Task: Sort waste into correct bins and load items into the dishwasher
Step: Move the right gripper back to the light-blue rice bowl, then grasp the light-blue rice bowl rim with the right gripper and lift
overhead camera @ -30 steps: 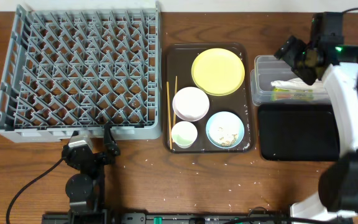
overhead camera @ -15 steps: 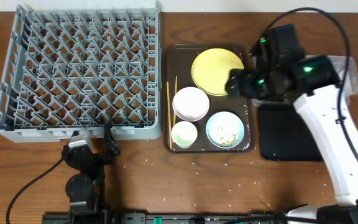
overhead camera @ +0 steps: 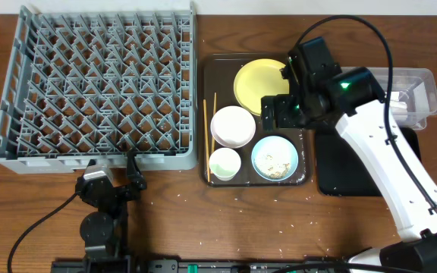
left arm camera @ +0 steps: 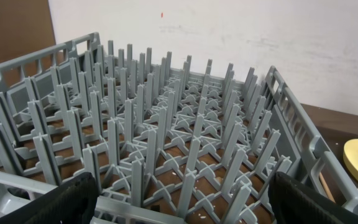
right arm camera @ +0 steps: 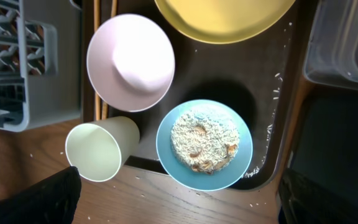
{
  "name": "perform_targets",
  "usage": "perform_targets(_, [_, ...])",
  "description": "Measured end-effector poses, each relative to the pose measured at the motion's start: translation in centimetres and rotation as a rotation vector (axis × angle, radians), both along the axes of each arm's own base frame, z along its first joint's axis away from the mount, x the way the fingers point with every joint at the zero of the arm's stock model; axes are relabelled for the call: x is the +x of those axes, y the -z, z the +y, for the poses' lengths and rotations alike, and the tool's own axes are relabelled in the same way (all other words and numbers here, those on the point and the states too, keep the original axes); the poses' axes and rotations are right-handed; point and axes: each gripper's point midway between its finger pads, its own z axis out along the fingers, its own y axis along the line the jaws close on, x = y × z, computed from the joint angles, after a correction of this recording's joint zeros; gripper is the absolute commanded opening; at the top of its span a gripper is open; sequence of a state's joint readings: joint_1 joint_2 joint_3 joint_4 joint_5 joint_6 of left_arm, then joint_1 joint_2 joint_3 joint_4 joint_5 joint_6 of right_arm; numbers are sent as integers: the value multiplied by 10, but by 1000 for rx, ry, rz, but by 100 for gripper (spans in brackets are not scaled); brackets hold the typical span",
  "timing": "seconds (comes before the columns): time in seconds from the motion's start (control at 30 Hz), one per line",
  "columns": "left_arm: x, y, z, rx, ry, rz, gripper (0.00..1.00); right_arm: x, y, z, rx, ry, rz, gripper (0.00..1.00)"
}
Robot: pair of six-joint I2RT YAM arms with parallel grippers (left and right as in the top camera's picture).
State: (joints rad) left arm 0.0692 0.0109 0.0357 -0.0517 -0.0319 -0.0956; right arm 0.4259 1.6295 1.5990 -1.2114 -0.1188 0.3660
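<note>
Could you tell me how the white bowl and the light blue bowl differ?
The white bowl is empty; the light blue bowl holds rice with beige scraps. The white bowl lies mid-tray beside the chopsticks; the light blue bowl sits in a corner, beside the small white cup. Both are round and rest on the dark brown tray.

Looks like a robot lab bench, dressed up as a dishwashing station. Plain wooden table (overhead camera: 173, 220), bare white wall (left arm camera: 229, 37) behind it. My left arm's mount (overhead camera: 99, 227) sits at the table's front edge by a black rail (overhead camera: 226, 267). A loose cable (overhead camera: 344, 19) loops over my right arm. A grey dish rack (overhead camera: 10, 98) and a serving tray (overhead camera: 243, 173) sit straight on the wood.
</note>
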Motion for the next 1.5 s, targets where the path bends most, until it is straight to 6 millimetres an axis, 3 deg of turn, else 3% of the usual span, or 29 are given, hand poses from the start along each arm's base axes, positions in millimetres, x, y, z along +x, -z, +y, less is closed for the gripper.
perform_targets(0.13, [0, 0, 0, 0, 0, 0, 88, -5, 11, 3, -13, -13, 28, 99])
perform_targets(0.37, [0, 0, 0, 0, 0, 0, 88, -12, 50, 9, -67, -32, 133, 96])
perform_targets(0.6, [0, 0, 0, 0, 0, 0, 88, -16, 75, 9, -101, -12, 217, 91])
perform_targets(1.17, [0, 0, 0, 0, 0, 0, 88, -19, 104, 10, -120, 33, 273, 88])
perform_targets(1.5, [0, 0, 0, 0, 0, 0, 88, -10, 106, 16, -98, 48, 236, 87])
